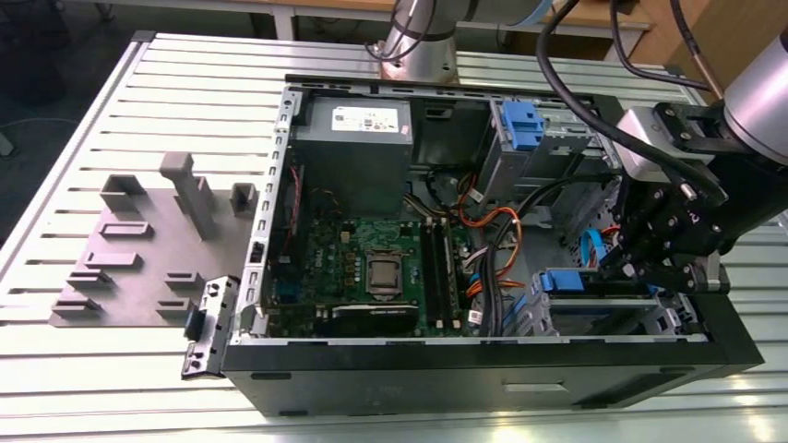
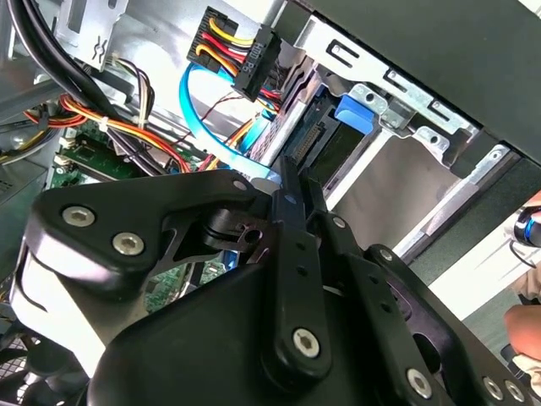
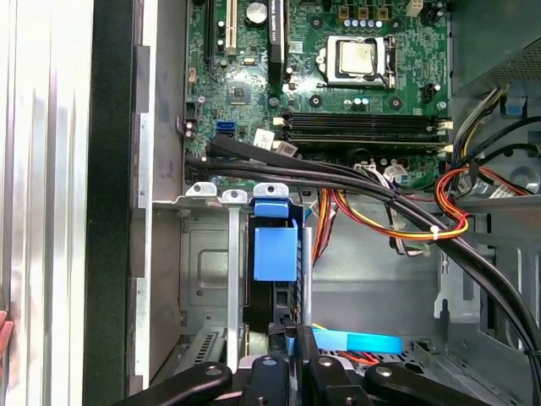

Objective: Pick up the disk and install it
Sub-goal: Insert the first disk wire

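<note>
In one corner of the open black computer case (image 1: 493, 355), the black disk in its blue plastic frame (image 3: 275, 249) stands on edge. Our black gripper (image 3: 287, 331) is there too, fingers (image 2: 290, 203) nearly closed, most likely gripping it.

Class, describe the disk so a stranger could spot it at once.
In the open computer case, look at the corner at the exterior view's lower right, where the gripper is. The disk there carries a bright blue tab. The other blue carrier is higher in that view, level with the grey power supply.
</note>
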Robot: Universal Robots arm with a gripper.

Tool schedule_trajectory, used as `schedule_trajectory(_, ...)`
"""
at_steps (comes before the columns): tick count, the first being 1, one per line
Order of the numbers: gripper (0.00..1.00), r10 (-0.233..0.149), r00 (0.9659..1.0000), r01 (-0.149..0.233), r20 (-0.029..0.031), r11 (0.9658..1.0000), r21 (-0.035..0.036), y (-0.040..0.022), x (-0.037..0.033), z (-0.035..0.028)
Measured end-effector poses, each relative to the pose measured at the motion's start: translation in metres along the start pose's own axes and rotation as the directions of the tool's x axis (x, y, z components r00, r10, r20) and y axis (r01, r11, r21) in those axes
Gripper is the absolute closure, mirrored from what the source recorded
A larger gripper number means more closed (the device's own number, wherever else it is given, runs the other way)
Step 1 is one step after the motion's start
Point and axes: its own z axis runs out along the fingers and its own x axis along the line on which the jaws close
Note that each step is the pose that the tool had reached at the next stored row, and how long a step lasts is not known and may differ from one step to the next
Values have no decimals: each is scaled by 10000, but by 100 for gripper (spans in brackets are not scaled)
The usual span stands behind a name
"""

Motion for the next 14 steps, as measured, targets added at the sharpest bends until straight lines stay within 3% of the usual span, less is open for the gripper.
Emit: schedule_trajectory(14, 84, 0, 10000, 0, 5, 10000, 0, -1, 0, 23)
